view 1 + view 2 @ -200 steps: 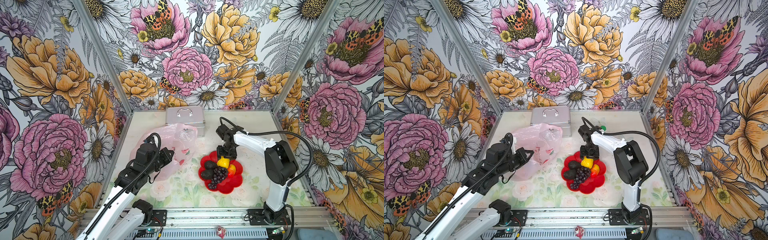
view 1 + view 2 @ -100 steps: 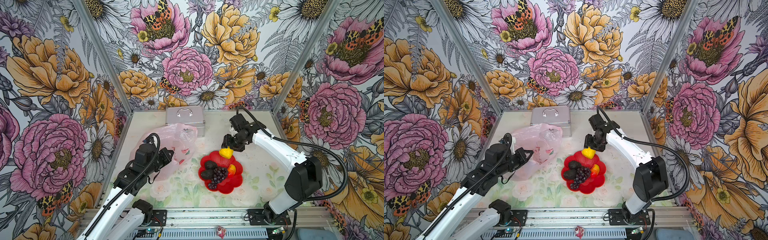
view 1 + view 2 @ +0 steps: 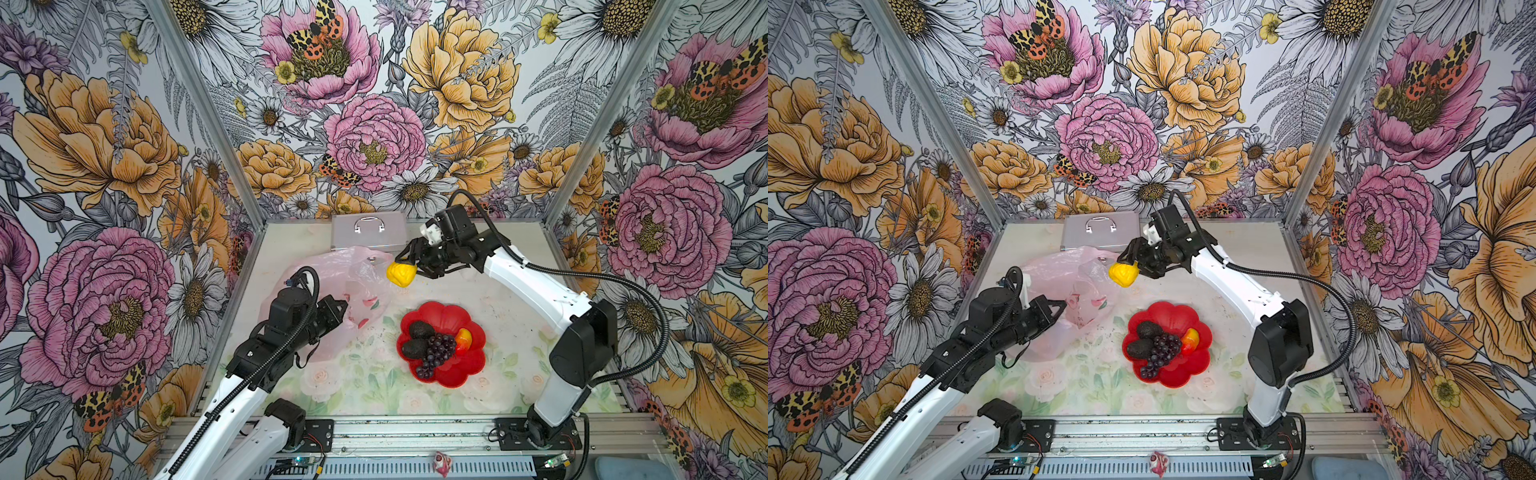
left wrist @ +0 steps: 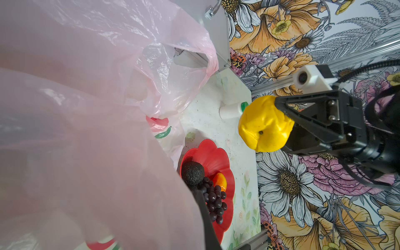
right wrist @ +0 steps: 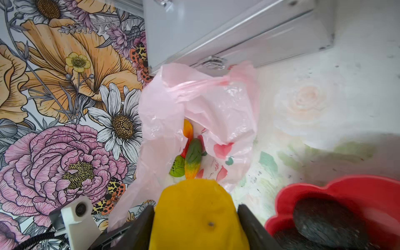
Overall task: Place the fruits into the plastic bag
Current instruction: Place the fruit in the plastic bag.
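Right gripper (image 3: 409, 266): jaws clamped across the middle of the yellow fruit (image 3: 400, 275), which hangs in the air just beside the bag's mouth.
Left gripper (image 3: 338, 307): clenched on a fold of the plastic bag (image 3: 332, 270) at its rim, holding the mouth up.
Plastic bag: rests on the worktop (image 3: 498, 291) in front of the metal case (image 3: 368, 232). The film is thin, limp and crinkly, so it probably sags if let go and is best held at the rim or a handle.
Yellow fruit: glossy and dented. It is probably light, soft-shelled and slippery, so the widest part suits the grip.
Inside the bag: green-red mango (image 5: 192, 158) and lime (image 5: 177, 168).
Red plate (image 3: 469, 365): carries two avocados (image 3: 420, 329), a grape bunch (image 3: 438, 351) and an orange mango (image 3: 464, 338). The knobbly grapes are best taken across the cluster's body.
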